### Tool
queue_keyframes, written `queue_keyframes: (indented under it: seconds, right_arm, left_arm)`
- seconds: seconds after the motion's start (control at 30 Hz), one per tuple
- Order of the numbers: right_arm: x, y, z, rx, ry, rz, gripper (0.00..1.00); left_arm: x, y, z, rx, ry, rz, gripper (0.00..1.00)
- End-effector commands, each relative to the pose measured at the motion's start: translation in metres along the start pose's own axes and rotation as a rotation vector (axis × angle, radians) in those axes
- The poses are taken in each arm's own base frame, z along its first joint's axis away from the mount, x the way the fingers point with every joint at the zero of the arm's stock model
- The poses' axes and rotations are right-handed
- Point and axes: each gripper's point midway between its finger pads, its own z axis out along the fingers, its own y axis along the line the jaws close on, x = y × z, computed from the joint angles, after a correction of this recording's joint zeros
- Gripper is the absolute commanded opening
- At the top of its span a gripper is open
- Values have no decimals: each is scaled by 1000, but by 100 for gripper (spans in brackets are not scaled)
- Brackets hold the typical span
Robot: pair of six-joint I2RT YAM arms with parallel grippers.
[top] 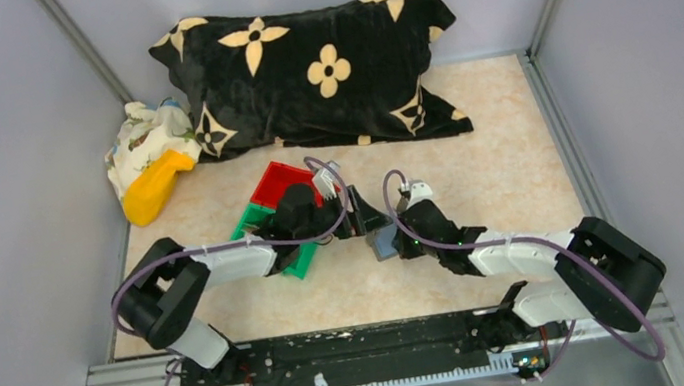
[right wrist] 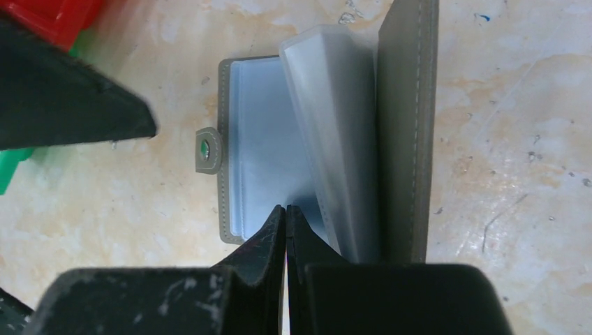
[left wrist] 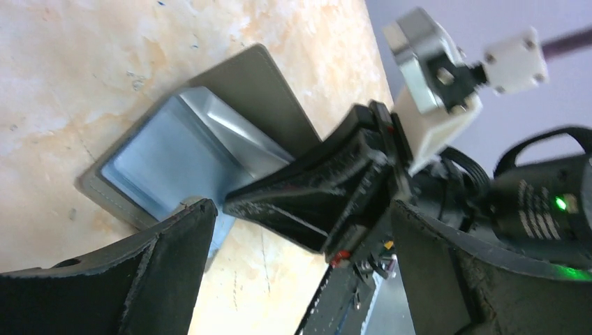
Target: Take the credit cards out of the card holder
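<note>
The card holder (top: 384,240) lies open on the table between my two grippers. Its blue-grey inner face (right wrist: 258,139) is flat, clear sleeves (right wrist: 342,139) stand half raised, and the grey outer cover (right wrist: 408,125) is up on edge. The credit cards are hidden; none can be told apart from the sleeves. My right gripper (right wrist: 286,208) is shut, its tips resting together on the inner face near the holder's near edge, with nothing visible between them. My left gripper (left wrist: 304,209) is open beside the holder (left wrist: 174,153), one finger (left wrist: 174,237) at its edge and the right gripper's fingers (left wrist: 279,199) beyond its jaws.
A red bin (top: 284,183) and a green bin (top: 274,238) sit just left of the holder, under the left arm. A black flowered pillow (top: 311,71) fills the back. A patterned cloth (top: 143,135) and a yellow object (top: 155,187) lie at the back left.
</note>
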Motion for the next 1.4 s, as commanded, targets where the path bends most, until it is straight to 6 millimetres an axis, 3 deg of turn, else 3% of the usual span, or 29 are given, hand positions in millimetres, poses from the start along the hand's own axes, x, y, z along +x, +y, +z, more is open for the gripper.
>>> queue_keyframes:
  seconds: [0.0, 0.3, 0.7, 0.83, 1.07, 1.1, 1.27, 1.37]
  right_arm:
    - [2, 7, 3, -49, -8, 44, 0]
    - [13, 8, 3, -82, 3, 80, 0]
    - [12, 8, 4, -80, 4, 60, 0]
    - [13, 9, 5, -81, 10, 54, 0]
    - [11, 10, 3, -90, 11, 28, 0]
    - [11, 9, 3, -89, 13, 20, 1]
    - [7, 9, 1, -71, -15, -44, 36]
    - [4, 9, 0, -31, -32, -101, 43]
  left_arm:
    - [-31, -4, 19, 37, -83, -18, 99]
    - [-27, 7, 45, 59, -44, -73, 99]
    - [17, 45, 13, -58, 4, -115, 98]
    - [27, 60, 19, -80, 22, -130, 98]
    - [25, 63, 29, -70, 31, -139, 98]
    - [26, 65, 29, -72, 33, -145, 98]
    - [24, 70, 23, -54, 26, -198, 97]
    - [23, 74, 20, -55, 24, -216, 97]
